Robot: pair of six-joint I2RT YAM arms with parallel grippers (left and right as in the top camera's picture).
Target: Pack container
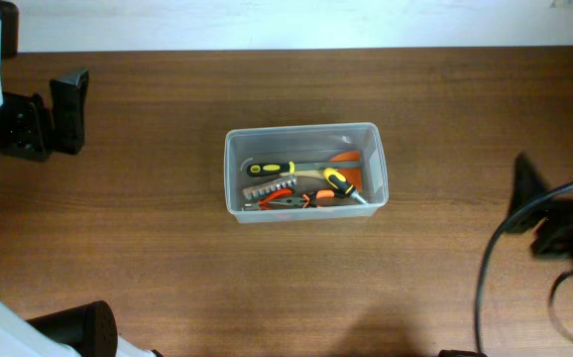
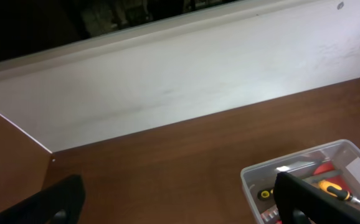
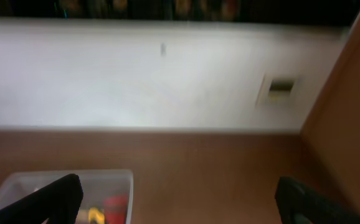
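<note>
**Fig. – Container at table centre; both grippers released**

Overhead view: the container [image 1: 233, 169], a clear rect. tub w/ rounded corners, is seen upright near the middle of the brown wooden table [image 1: 168, 268], long side running L–R. Several hand tools are held inside it: a yellow/black-handled screwdriver [image 1: 272, 168] along the far side, a 2nd yellow/black screwdriver [image 1: 341, 183] angled toward the right end, and orange-handled pliers [image 1: 285, 199] along the near wall. An orange item [image 1: 347, 167] is seen beneath them at the right end; its type cannot be told.

The left gripper [image 1: 68, 111] is shown at the table's far-left corner, jaws spread wide, nothing between them, well apart from the tub. The right gripper [image 1: 530, 203] is shown at the right edge, likewise spread and empty, also well apart from the tub.

Left wrist view: the tub rim [image 2: 292, 157] is seen at lower right, partly behind one dark finger [image 2: 311, 199]; a white wall [image 2: 198, 81] is seen beyond the table.

Right wrist view (blurred): the tub [image 3: 24, 183] is seen at lower left, behind one dark finger [image 3: 49, 199].
</note>
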